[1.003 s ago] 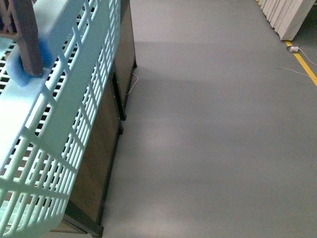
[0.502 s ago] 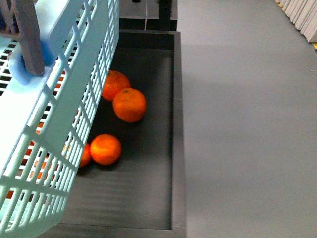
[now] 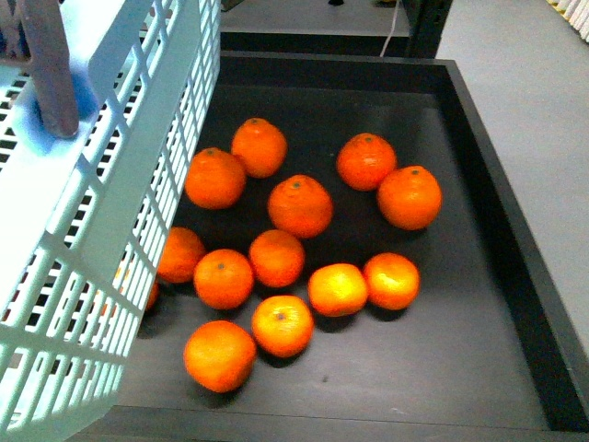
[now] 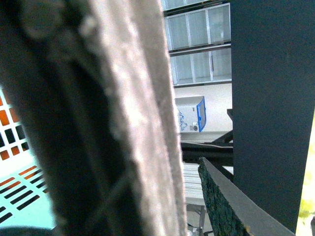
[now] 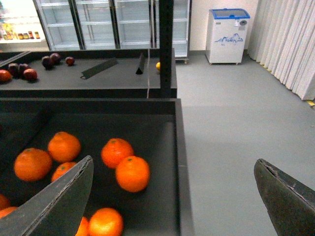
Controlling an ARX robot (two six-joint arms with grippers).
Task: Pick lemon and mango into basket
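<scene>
Basket handle (image 3: 51, 83) sits just beside left claw (image 4: 133, 196), grip unclear; right claw (image 5: 173, 162) gapes apart near oranges (image 5: 133, 173).

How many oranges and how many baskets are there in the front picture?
Light teal slotted plastic basket: 1
Round orange-coloured oranges: 12 in plain view; more may be hidden behind the basket
Total: 13

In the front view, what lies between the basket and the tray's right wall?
Loose oranges on the black tray, several touching; the leftmost partly hidden behind the basket. Shown in front view.
</scene>
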